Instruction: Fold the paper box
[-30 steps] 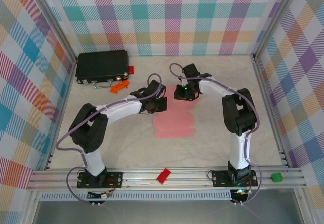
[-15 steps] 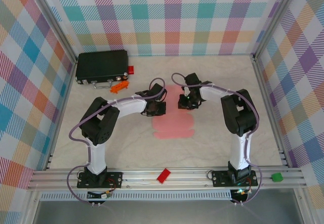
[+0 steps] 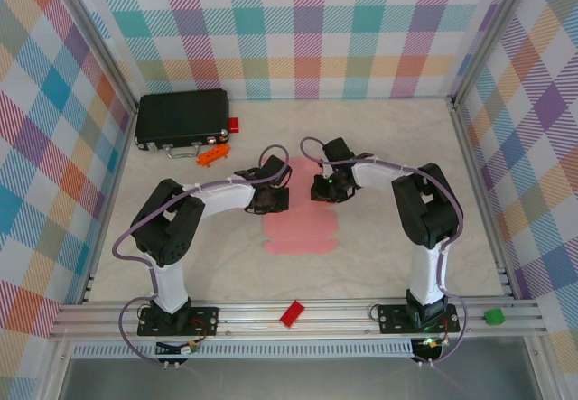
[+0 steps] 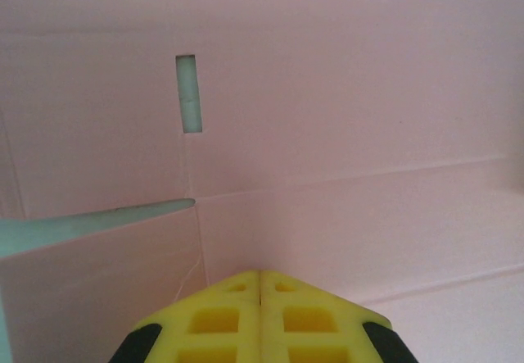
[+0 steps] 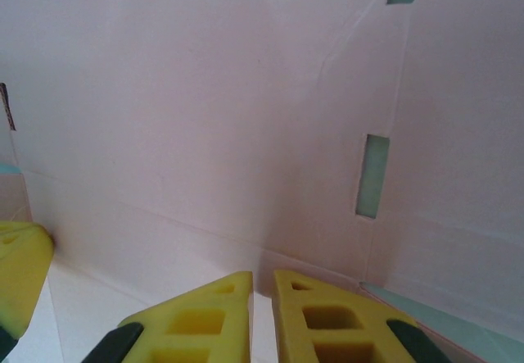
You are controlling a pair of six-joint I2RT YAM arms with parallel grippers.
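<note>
The paper box (image 3: 300, 230) is a pale-pink die-cut sheet lying mid-table, its far part between the two grippers. My left gripper (image 3: 271, 198) rests on the sheet's far left part. In the left wrist view its yellow fingers (image 4: 221, 318) are shut, tips (image 4: 259, 272) against a crease of the paper box (image 4: 344, 117), near a narrow slot (image 4: 188, 93). My right gripper (image 3: 325, 189) is at the sheet's far right. Its fingers (image 5: 327, 318) stand a thin slit apart with nothing between, tips (image 5: 262, 274) at a fold where a slotted panel (image 5: 205, 101) rises ahead.
A black case (image 3: 181, 117) lies at the back left with a small red block (image 3: 233, 125) and an orange tool (image 3: 212, 154) beside it. Another red block (image 3: 292, 313) and a green piece (image 3: 492, 316) sit on the front rail. Checked walls surround the table.
Both grippers have come nearer and lower onto the sheet's far part. The sheet has slid a little toward the near left.
</note>
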